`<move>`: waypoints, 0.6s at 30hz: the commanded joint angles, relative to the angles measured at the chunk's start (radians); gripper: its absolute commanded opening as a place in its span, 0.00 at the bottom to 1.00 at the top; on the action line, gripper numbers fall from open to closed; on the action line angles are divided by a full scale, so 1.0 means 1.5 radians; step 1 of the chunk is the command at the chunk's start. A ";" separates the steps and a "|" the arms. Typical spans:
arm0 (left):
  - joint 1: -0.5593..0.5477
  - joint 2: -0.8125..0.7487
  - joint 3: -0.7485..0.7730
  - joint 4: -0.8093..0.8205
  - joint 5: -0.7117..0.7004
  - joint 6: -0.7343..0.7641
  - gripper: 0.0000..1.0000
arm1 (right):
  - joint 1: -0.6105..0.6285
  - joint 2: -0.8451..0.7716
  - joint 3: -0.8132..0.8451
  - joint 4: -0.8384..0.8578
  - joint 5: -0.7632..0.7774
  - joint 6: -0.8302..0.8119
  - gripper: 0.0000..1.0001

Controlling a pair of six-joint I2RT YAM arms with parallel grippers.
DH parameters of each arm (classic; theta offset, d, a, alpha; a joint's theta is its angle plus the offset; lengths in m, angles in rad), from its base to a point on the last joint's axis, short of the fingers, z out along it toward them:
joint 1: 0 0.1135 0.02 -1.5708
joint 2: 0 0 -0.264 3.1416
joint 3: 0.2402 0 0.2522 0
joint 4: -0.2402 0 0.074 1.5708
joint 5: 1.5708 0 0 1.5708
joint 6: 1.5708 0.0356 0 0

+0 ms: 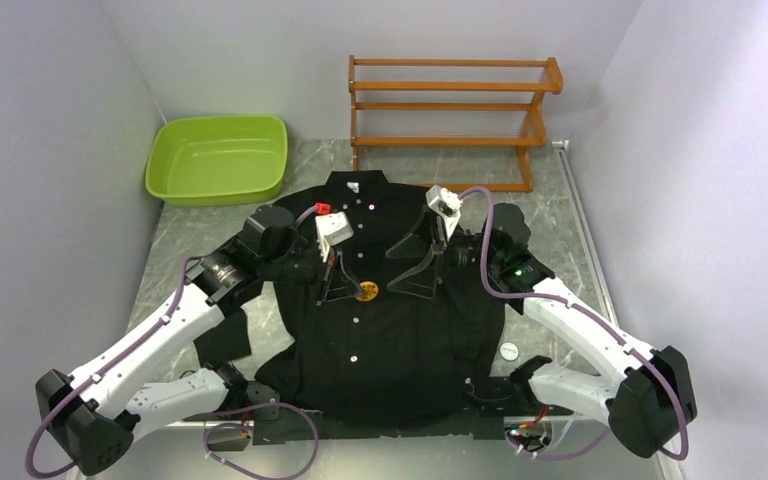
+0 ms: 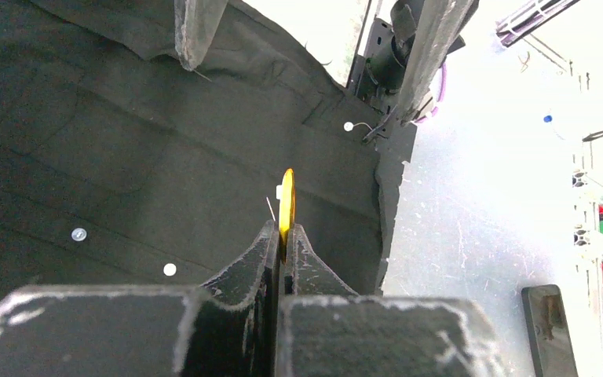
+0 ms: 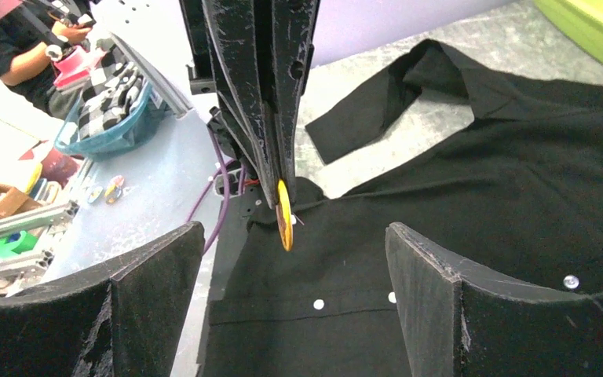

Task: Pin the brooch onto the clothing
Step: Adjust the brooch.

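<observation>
While clamping the brooch (image 1: 366, 291) by its lower rim, poised mid-chest over the clothing (image 1: 400, 340), just beside the line of white buttons (image 1: 357, 320), with the left gripper (image 1: 358, 290) closed tight on the amber disc. Seen edge-on from both wrist cameras as a thin upright sliver of orange-yellow, with a small pale nub and a fine pin on one face (the face toward the buttons in the left wrist view). Not touching the cloth but well clear of it. Facing it from the other side, close by: the right gripper (image 1: 396, 270), spread wide and holding nothing, one black finger to either side of the brooch in its own camera. Beneath both, spread front-up across the grey marbled desk (image 1: 175, 235) with collar and white neck label (image 1: 353, 187) toward the far wall, black sleeves out to either side. Farther back, at the far left corner, a lime-green basin (image 1: 218, 158); to its right, against the wall, a slatted wooden rack (image 1: 450, 105). Near the hem on the right, a small white round cap (image 1: 509, 350) on the desk.
</observation>
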 commanded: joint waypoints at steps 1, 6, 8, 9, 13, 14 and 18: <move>-0.002 -0.002 0.019 0.059 0.032 -0.030 0.03 | -0.003 -0.006 0.025 -0.030 0.008 0.005 0.87; -0.001 -0.006 -0.014 0.125 0.032 -0.068 0.03 | -0.002 0.022 0.024 -0.003 -0.019 0.045 0.74; -0.001 -0.005 -0.025 0.151 0.032 -0.086 0.03 | -0.002 0.028 0.026 -0.006 -0.018 0.048 0.69; -0.001 -0.002 -0.030 0.161 0.034 -0.093 0.03 | -0.002 0.031 0.028 -0.009 -0.020 0.046 0.67; -0.001 0.010 -0.035 0.178 0.039 -0.109 0.02 | -0.001 0.036 0.041 -0.041 -0.016 0.026 0.59; -0.001 0.011 -0.038 0.185 0.041 -0.113 0.03 | 0.000 0.038 0.044 -0.052 -0.013 0.016 0.58; -0.002 0.014 -0.046 0.210 0.048 -0.124 0.03 | 0.002 0.051 0.056 -0.072 -0.011 0.008 0.56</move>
